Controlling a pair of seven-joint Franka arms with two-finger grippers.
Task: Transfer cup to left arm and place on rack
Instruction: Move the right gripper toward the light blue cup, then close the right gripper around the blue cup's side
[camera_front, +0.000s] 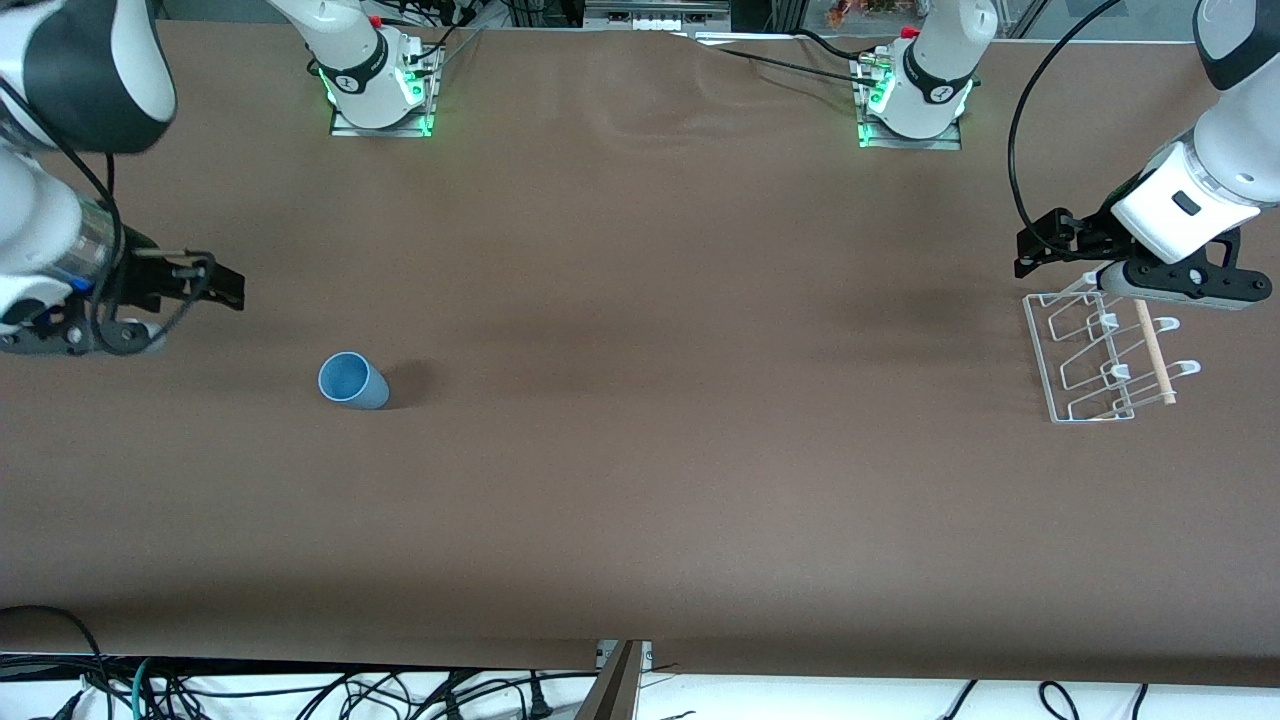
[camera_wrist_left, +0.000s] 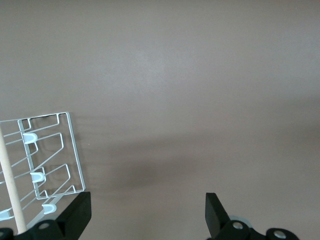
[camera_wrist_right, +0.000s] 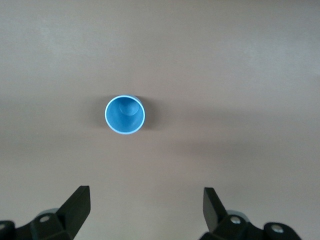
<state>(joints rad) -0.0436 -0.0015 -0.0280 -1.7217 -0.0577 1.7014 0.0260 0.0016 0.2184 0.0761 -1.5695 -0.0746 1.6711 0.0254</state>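
The light-blue cup (camera_front: 352, 381) stands upright, mouth up, on the brown table toward the right arm's end. The right wrist view shows it from above (camera_wrist_right: 125, 114), ahead of the fingertips. My right gripper (camera_front: 215, 278) (camera_wrist_right: 145, 197) is open and empty, up in the air beside the cup and not touching it. The white wire rack (camera_front: 1105, 355) with its pale wooden rod sits toward the left arm's end and also shows in the left wrist view (camera_wrist_left: 47, 160). My left gripper (camera_front: 1035, 248) (camera_wrist_left: 147, 202) is open and empty, over the table at the rack's edge.
The two arm bases (camera_front: 380, 85) (camera_front: 915, 95) with green lights stand along the table's back edge. A black cable (camera_front: 1020, 150) loops beside the left arm. Brown table (camera_front: 650, 400) lies between the cup and the rack. Cables hang below the front edge.
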